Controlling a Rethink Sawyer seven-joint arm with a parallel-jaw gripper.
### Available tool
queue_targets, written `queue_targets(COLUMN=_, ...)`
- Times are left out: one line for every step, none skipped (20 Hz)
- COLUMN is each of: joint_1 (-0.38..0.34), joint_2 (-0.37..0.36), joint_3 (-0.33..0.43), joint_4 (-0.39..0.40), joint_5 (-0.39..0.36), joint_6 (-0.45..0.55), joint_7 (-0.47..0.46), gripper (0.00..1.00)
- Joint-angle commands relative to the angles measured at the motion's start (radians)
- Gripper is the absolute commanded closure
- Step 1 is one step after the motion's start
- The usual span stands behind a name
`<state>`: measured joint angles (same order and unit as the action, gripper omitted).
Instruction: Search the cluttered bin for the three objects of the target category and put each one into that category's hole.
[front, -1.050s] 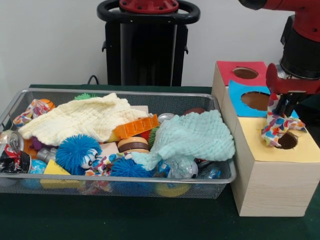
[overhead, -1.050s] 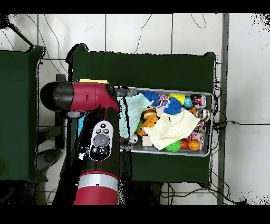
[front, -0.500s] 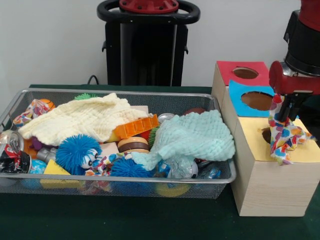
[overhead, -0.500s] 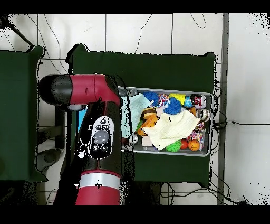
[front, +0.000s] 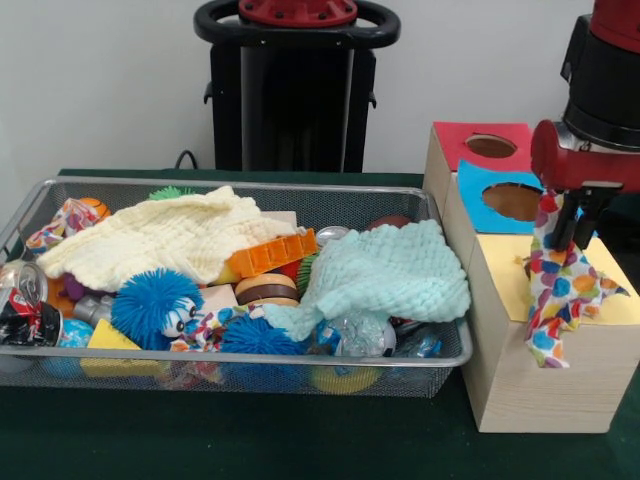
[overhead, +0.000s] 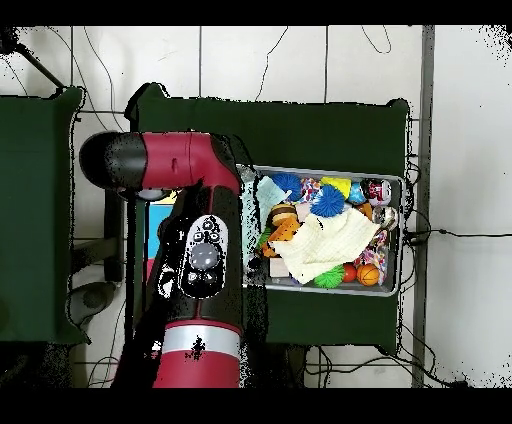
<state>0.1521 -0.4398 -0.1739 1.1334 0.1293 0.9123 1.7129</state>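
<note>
The gripper hangs over the yellow top of the wooden box, its fingers clenched on the upper end of a spotted cloth. The cloth hangs down over the yellow panel and its lower end drapes past the box's front edge — the yellow hole itself is hidden behind it. Behind, the blue hole and red hole sit open on the same box.

The wire bin stands just beside the box's left side, on the green tabletop. In it lie a cream cloth toward the back left, a mint cloth at the right end, a blue fuzzy ball near the front rim, and an orange block in the middle.

From overhead the arm covers the box — gripper and spotted cloth are hidden there.
</note>
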Motion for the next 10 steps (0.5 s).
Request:
queue_targets(joint_1=-0.052, joint_2=-0.001, joint_3=0.072, joint_4=0.078, joint_5=-0.043, joint_6=-0.146, joint_7=0.064, gripper=1.00)
queue_targets(joint_1=-0.053, joint_2=-0.003, joint_3=0.073, joint_4=0.086, joint_5=-0.042, joint_6=-0.150, joint_7=0.065, gripper=1.00)
queue_targets(joint_1=-0.054, joint_2=-0.001, joint_3=0.072, joint_4=0.083, joint_5=-0.042, joint_6=-0.148, joint_7=0.065, gripper=1.00)
queue_targets(joint_1=-0.054, joint_2=-0.002, joint_3=0.074, joint_4=0.088, joint_5=-0.039, joint_6=-0.147, joint_7=0.067, gripper=1.00)
queue_targets(joint_1=-0.057, joint_2=0.005, joint_3=0.075, joint_4=0.078, joint_5=-0.038, joint_6=-0.142, joint_7=0.065, gripper=1.00)
queue_targets(joint_1=-0.058, joint_2=0.006, joint_3=0.076, joint_4=0.077, joint_5=-0.036, joint_6=-0.142, joint_7=0.066, gripper=1.00)
queue_targets(joint_1=-0.058, joint_2=0.004, joint_3=0.078, joint_4=0.083, joint_5=-0.031, joint_6=-0.139, joint_7=0.069, gripper=1.00)
queue_targets(joint_1=-0.058, joint_2=0.006, joint_3=0.078, joint_4=0.080, joint_5=-0.029, joint_6=-0.132, joint_7=0.072, gripper=1.00)
queue_targets(joint_1=-0.057, joint_2=0.005, joint_3=0.078, joint_4=0.083, joint_5=-0.030, joint_6=-0.137, joint_7=0.073, gripper=1.00)
queue_targets(joint_1=-0.056, joint_2=0.004, joint_3=0.078, joint_4=0.085, joint_5=-0.031, joint_6=-0.143, joint_7=0.073, gripper=1.00)
